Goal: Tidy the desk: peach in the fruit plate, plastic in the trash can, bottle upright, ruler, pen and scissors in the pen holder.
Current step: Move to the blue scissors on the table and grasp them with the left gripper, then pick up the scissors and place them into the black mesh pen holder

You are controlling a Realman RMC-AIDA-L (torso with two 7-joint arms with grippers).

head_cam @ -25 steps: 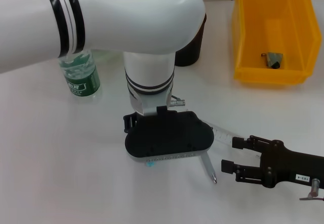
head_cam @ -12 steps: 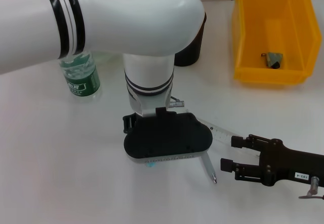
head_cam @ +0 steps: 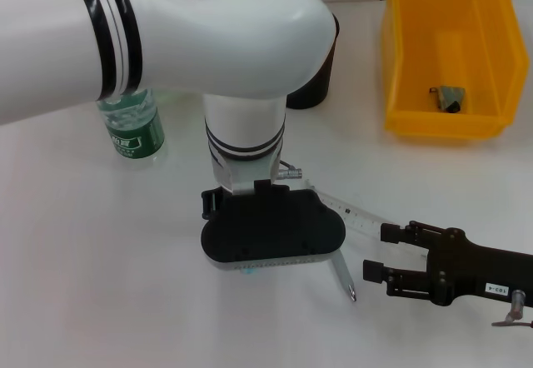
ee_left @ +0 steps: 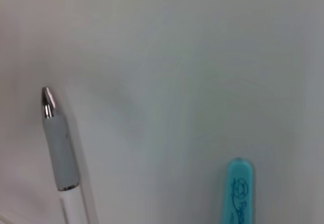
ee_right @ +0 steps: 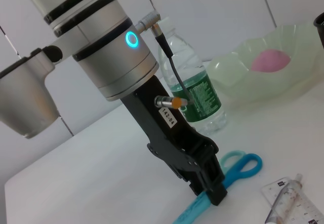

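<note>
Left gripper (ee_right: 210, 193) is down at the desk (head_cam: 100, 285), fingers closing around the teal scissors (ee_right: 238, 165) nr the handle loops. Pen (head_cam: 344, 278) lies just beside it, tip twd the right gripper (head_cam: 375, 253), which hovers low over the desk w/ jaws apart, holding nothing. Ruler (head_cam: 354, 214) lies btwn the two. Bottle (head_cam: 132, 128) stands upright; peach (ee_right: 271, 61) sits in the fruit plate (ee_right: 238, 89). Yellow bin (head_cam: 416, 68) holds a small dark scrap.
</note>
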